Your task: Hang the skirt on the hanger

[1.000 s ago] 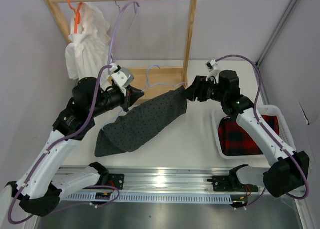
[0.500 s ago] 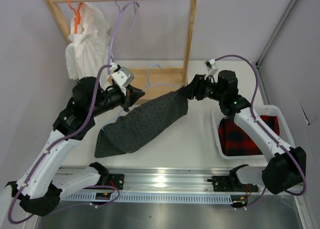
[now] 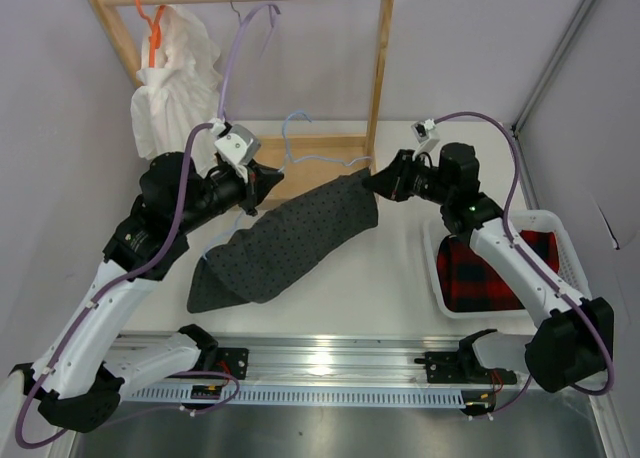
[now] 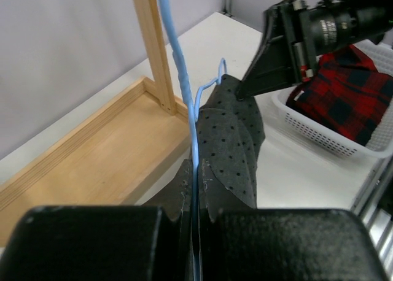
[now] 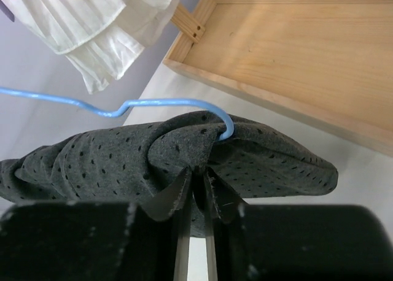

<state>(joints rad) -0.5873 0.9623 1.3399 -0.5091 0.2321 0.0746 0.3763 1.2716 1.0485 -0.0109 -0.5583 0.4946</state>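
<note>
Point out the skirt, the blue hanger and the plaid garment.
skirt (image 3: 290,243), top view, middle of cloth
hanger (image 4: 178,48), left wrist view, upper wire
plaid garment (image 3: 475,278), top view, its left half

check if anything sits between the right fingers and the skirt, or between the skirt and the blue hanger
Nothing visible does. The right fingers pinch the skirt directly, and the curved end of the hanger touches that same fold. The left fingers clamp the wire beside the cloth.
</note>
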